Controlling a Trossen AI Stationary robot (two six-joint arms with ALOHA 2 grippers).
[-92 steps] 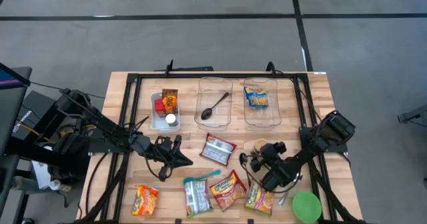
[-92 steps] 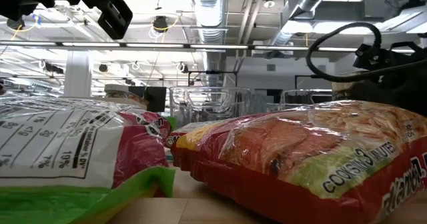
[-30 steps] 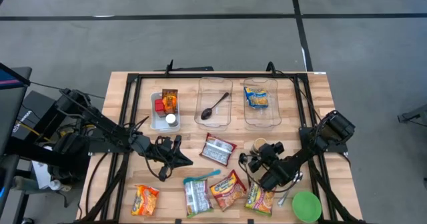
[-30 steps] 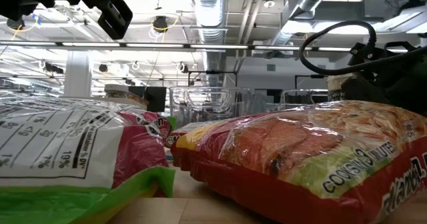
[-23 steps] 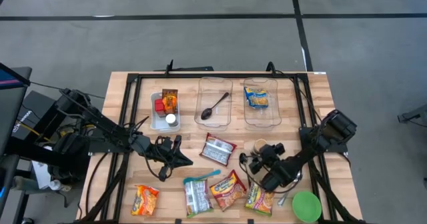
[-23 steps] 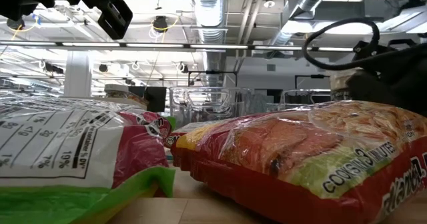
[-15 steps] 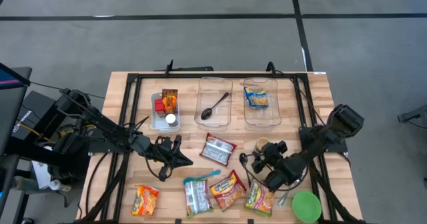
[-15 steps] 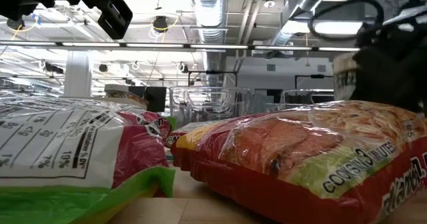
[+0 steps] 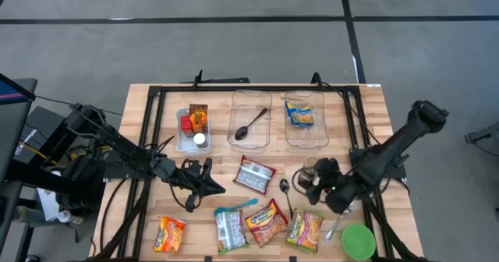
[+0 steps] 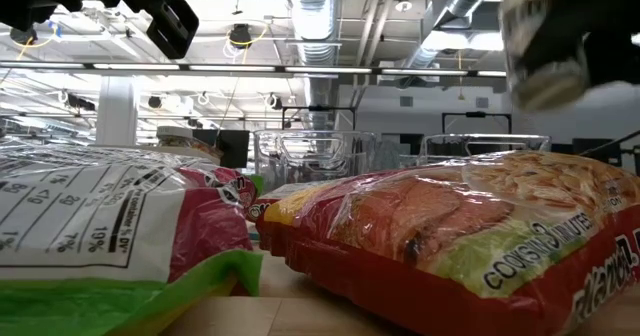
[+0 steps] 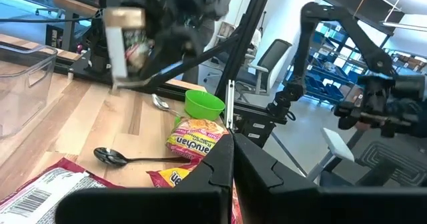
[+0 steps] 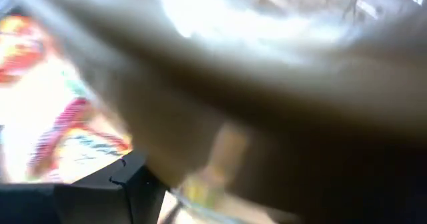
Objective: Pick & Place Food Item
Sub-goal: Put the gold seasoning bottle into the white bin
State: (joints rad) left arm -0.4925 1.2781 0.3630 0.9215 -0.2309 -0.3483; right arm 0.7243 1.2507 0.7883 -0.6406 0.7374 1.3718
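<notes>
The food item is a small pale cup point(image 9: 309, 168) with a tan top and a printed label. It also shows in the low view point(image 10: 540, 51) and the left wrist view point(image 11: 127, 43). My right gripper point(image 9: 313, 179) is shut on it above the table's right middle. The right wrist view is blurred, with the cup close in front of it. My left gripper point(image 9: 215, 186) hangs shut with nothing in it over the table's left middle, pointing level toward the right. My right gripper holds the cup's whole body point(image 11: 141, 45) between its two fingers. It comes slanting down from the table's right side. The cup hangs clear of the table, roughly upright.
A white tray point(image 9: 181, 134) and two clear bins point(image 9: 251, 98) point(image 9: 304, 98) line the far side. A silver packet point(image 9: 256, 175) lies mid-table and several noodle packets point(image 9: 266, 221) near the front edge. A spoon point(image 9: 285, 190) lies below the cup, a green bowl point(image 9: 358, 241) front right.
My right gripper has risen and drawn a little toward the table's right edge, carrying the cup from the table up clear of it. The spoon that lay under the gripper now shows.
</notes>
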